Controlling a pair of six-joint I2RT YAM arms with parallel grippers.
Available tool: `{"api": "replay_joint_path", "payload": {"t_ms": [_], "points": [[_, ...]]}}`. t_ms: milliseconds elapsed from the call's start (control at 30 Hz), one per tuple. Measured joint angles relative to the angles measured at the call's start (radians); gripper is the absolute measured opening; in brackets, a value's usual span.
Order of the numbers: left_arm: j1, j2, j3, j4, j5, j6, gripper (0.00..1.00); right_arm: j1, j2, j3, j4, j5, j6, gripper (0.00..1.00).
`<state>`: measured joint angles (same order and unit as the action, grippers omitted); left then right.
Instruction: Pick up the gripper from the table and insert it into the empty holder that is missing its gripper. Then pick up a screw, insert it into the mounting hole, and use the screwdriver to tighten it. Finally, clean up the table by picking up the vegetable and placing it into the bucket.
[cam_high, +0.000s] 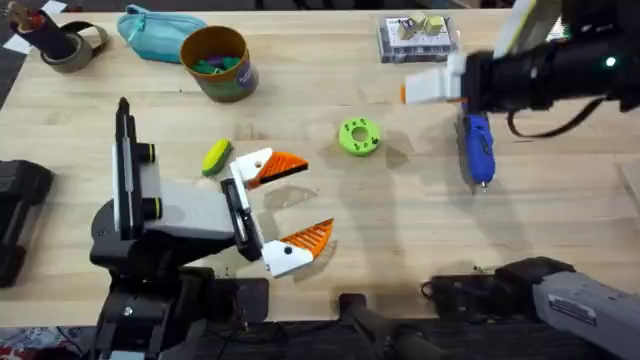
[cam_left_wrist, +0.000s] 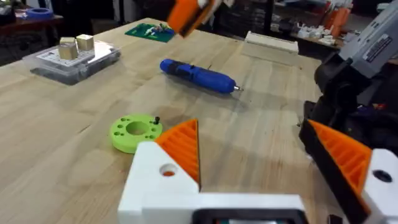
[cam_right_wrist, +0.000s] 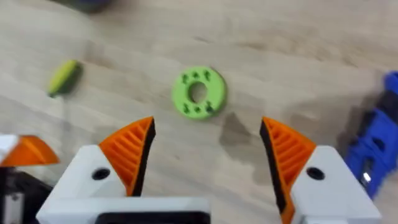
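My left gripper (cam_high: 315, 197) (cam_left_wrist: 252, 124) stands open over the table (cam_high: 400, 230), nothing between its fingers. Each finger is a white holder carrying an orange ribbed gripper wedge (cam_high: 283, 165) (cam_high: 310, 236); which one the task means I cannot tell. The yellow-green vegetable (cam_high: 216, 156) (cam_right_wrist: 64, 77) lies just behind it. My right gripper (cam_high: 412, 90) (cam_right_wrist: 208, 120) hangs open and empty above the green ring (cam_high: 359, 137) (cam_right_wrist: 199, 93), one of whose holes holds a small dark screw. The blue screwdriver (cam_high: 477, 148) (cam_left_wrist: 198, 74) lies to the ring's right. The ochre bucket (cam_high: 217, 62) stands far left.
A teal pouch (cam_high: 160, 30) and a tape roll (cam_high: 70, 45) lie at the far left. A clear parts box (cam_high: 418, 38) (cam_left_wrist: 71, 59) sits at the far edge. A black block (cam_high: 15, 215) is at the left edge.
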<state>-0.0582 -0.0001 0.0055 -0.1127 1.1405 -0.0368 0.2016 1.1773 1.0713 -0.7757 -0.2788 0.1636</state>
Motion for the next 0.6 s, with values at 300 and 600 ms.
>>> {"api": "replay_joint_path", "payload": {"t_ms": [300,600], "points": [[0.000,0.000,0.000,0.000,0.000,0.000,0.986,0.183,0.078,0.112,-0.249,0.253,-0.071,0.993],[0.000,0.000,0.000,0.000,0.000,0.000,0.987,0.304,0.230,0.222,-0.285,0.321,-0.086,0.993]]}}
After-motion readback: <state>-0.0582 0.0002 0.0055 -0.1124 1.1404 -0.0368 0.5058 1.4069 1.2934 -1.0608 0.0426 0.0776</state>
